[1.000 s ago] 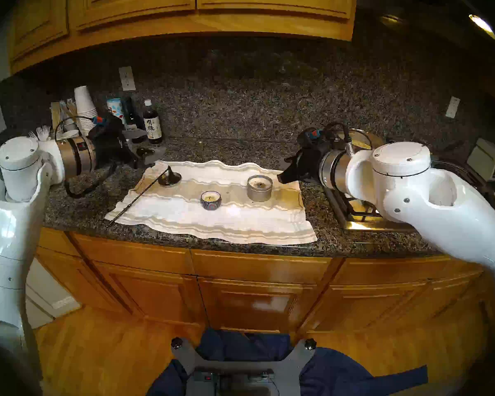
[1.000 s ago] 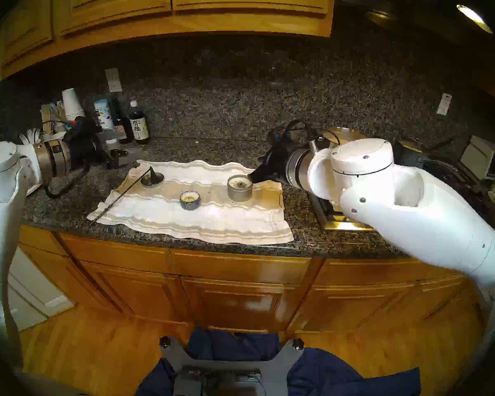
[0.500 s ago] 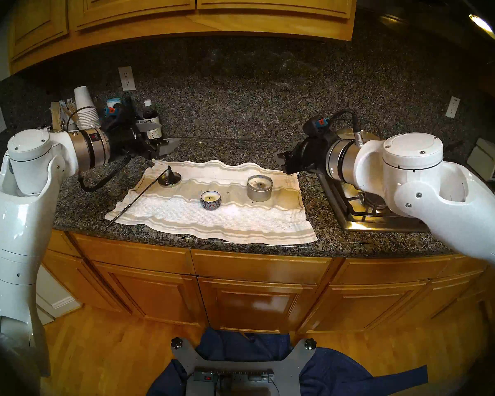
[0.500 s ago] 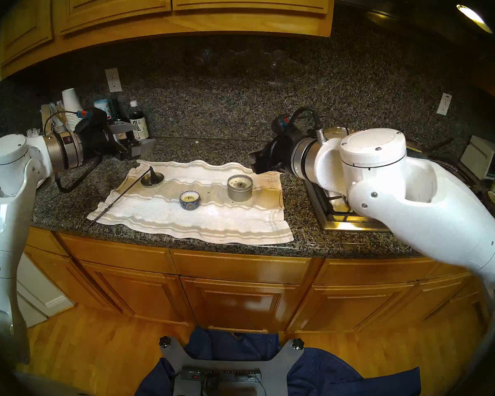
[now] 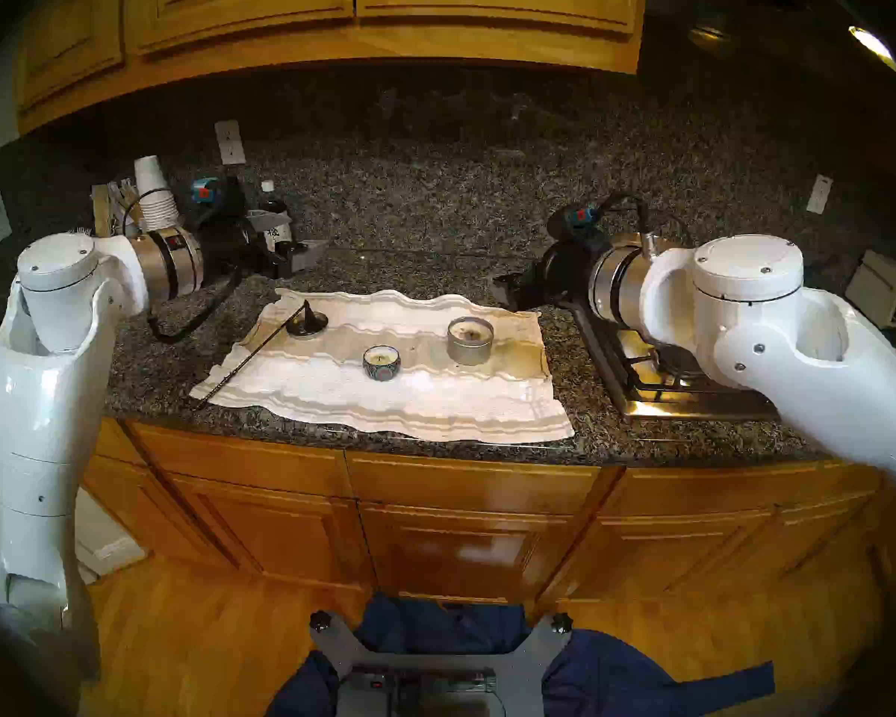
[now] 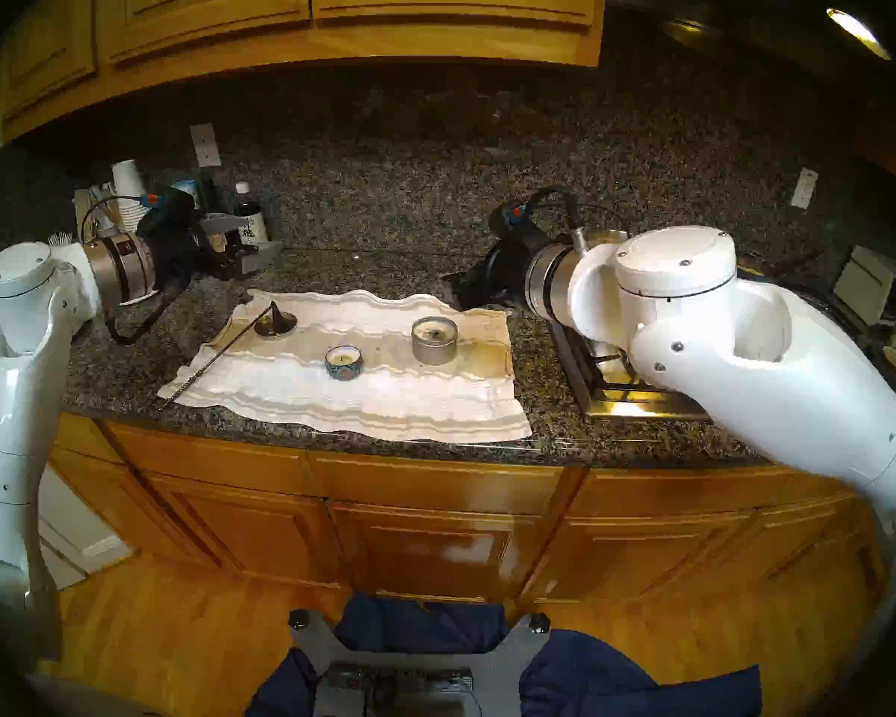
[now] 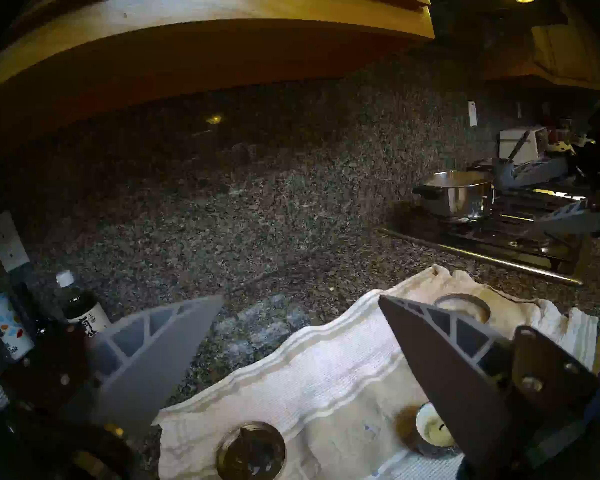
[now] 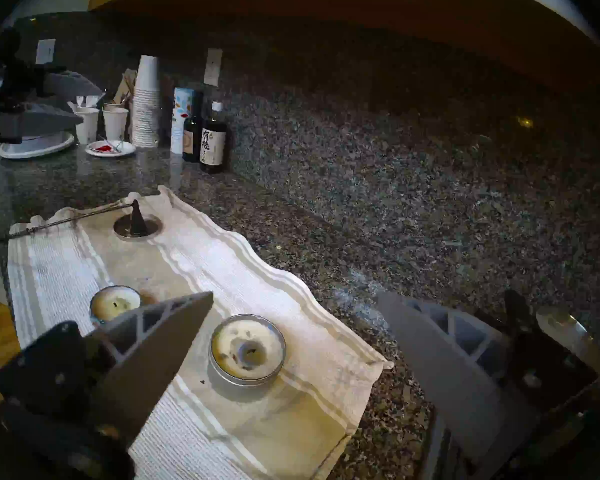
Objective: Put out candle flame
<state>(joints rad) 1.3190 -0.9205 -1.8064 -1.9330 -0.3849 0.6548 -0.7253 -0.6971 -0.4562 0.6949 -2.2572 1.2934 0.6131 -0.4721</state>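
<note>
Head view: two candles, and a snuffer [image 5: 260, 346] on a small metal dish; both grippers' jaws spread, empty.

A white towel [image 5: 384, 385] banded with beige stripes is seen at the centre of the frame, laid on black-and-grey speckled granite [image 5: 435, 219]. A blue patterned candle cup [image 5: 381, 363] holding cream wax is shown mid-frame, a silver tin candle [image 5: 469, 340] to its right, a black snuffer [image 5: 306, 318] upper left. Honey-coloured wooden cabinets [image 5: 461, 535] are seen below.
</note>
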